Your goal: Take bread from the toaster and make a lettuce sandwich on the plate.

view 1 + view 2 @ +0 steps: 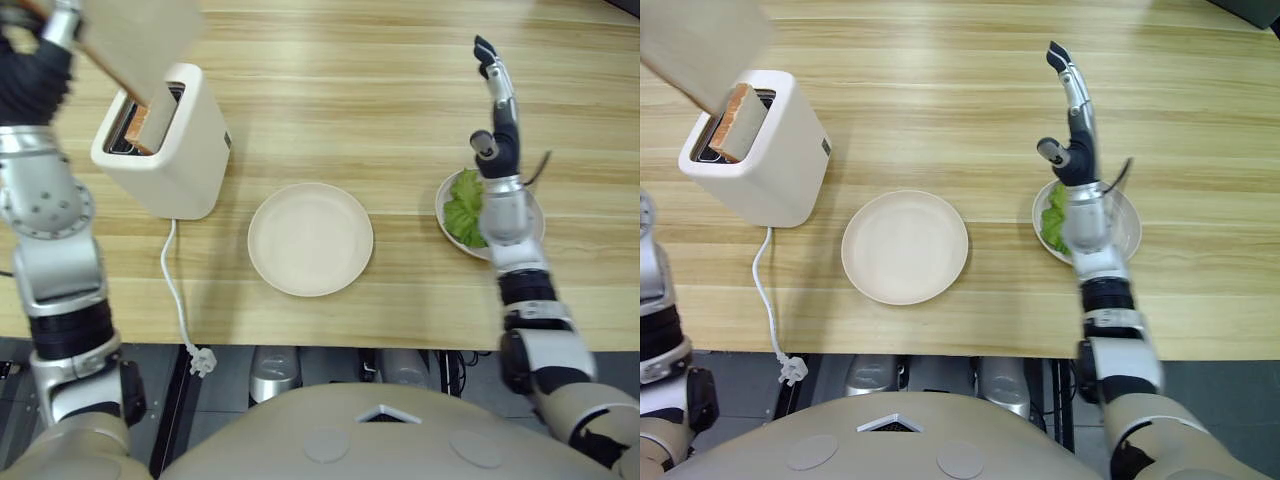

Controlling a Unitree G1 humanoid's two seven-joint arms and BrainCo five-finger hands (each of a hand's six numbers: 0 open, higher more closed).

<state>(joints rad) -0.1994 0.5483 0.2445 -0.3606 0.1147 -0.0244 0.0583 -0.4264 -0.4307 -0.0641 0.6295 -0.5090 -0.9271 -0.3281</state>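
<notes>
Left hand (58, 22): gripping bread (140, 35) above toaster (185, 160), left edge
Right hand (499, 118): wide, empty, over lettuce (462, 208)
Plate (310, 240): near edge

A raised slice of bread (140, 35) is blurred and cut off by the top edge. A second slice (737, 122) sits half hidden in the toaster (770, 170) slot. The right forearm (505, 210) covers part of the lettuce (462, 205) and its small plate (1127, 225).
</notes>
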